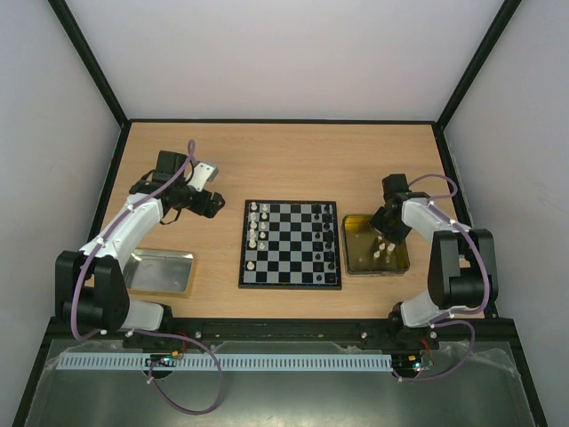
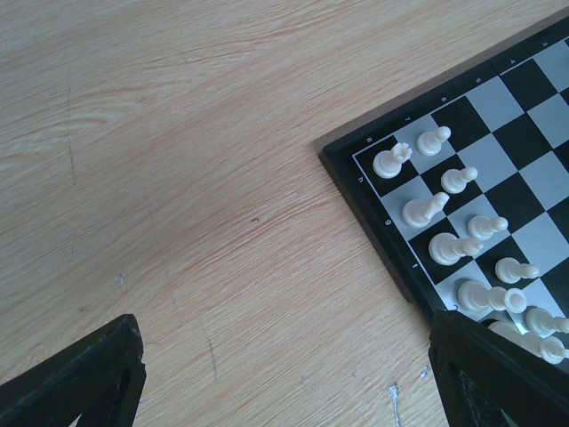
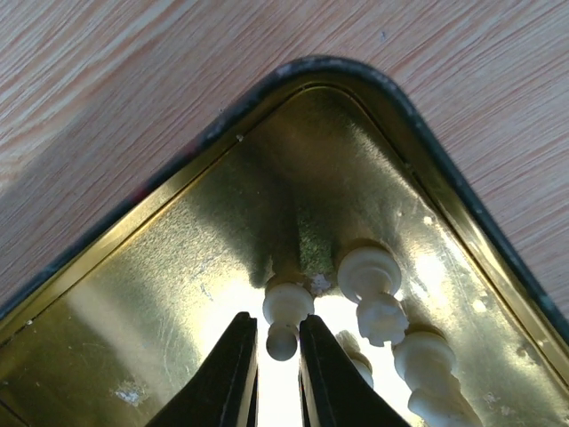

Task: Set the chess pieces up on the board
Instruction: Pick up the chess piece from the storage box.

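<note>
My right claw [image 3: 277, 322] points down into the gold tray [image 3: 160, 294], its fingers [image 3: 233, 374] drawn close on either side of one white piece [image 3: 287, 304]. The small round head sits between the tips and the wider base lies just past them, so the long axis runs along my fingers. I cannot tell whether I am pressing it or only flanking it, nor whether it stands or lies. My right arm is folded, elbow high, wrist tipped steeply down.

Just to the right of this claw lie more loose white pieces [image 3: 369, 271], one touching the next, crowding that side. Beyond the tips the tray's rounded corner closes in – past it, bare desk [image 3: 133, 71].

My left claw [image 2: 284, 334] hangs released, fingers wide, over bare wood. Ahead and to its right is the board [image 2: 524, 116], corner nearest, with set white pieces [image 2: 442, 247] standing in two rows along its near edge. The silver tray [image 1: 160, 271] lies back beside my left arm.
</note>
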Motion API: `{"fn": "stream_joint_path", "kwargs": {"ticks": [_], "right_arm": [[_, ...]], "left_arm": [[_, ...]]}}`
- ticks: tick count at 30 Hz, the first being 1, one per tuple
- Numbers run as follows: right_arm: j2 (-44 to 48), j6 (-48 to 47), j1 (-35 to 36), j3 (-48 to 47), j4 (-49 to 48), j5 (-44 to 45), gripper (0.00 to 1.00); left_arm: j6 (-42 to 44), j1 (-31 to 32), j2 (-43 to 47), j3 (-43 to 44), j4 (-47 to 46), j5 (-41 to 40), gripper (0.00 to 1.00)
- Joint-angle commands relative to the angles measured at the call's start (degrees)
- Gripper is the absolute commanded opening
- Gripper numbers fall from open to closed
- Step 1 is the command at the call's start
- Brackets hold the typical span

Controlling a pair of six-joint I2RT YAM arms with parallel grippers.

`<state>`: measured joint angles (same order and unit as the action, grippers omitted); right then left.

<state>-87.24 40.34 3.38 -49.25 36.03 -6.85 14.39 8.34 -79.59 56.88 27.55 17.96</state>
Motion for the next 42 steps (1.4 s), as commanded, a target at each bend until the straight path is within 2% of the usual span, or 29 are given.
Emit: {"fn": "stream_joint_path", "kwargs": {"ticks": [1,12,20,24,29,32,39,42], "right_arm": [[-0.9,0.7,-0.4,-0.2,-0.8,1.7,0.12],[-0.2,0.7,-0.6,-0.9,-0.2,1.6,0.07],[4.5,-0.5,-0.2,-4.7,5.9,1.9,0.06],[6.5,-0.8,2.3,-7.8,9.7,3.5,0.06],[8.4,1.1,10.1,-12.0,14.3,4.8,0.06],[8.5,3.4,18.6,-15.5,17.1,7.2,0.06],[3.6,8.7,36.0,-22.0,19.5,9.3,0.05],[0.4,10.4,41.5,-24.6,19.5,9.7,0.05]], "left_arm": [[0.5,0.1,0.5,-0.8,0.1,0.2,0.87],[0.6,0.2,0.4,-1.0,0.0,0.1,0.87],[0.6,0.2,0.3,-0.8,-0.2,0.2,0.88],[0.5,0.2,0.3,-0.8,-0.2,0.3,0.87],[0.5,0.2,0.3,-0.7,-0.2,0.2,0.87],[0.3,0.2,0.2,-0.6,-0.1,0.2,0.87],[0.0,0.2,0.0,-0.9,-0.4,-0.5,0.88],[0.1,0.2,-0.1,-1.0,-0.4,-1.0,0.87]]}}
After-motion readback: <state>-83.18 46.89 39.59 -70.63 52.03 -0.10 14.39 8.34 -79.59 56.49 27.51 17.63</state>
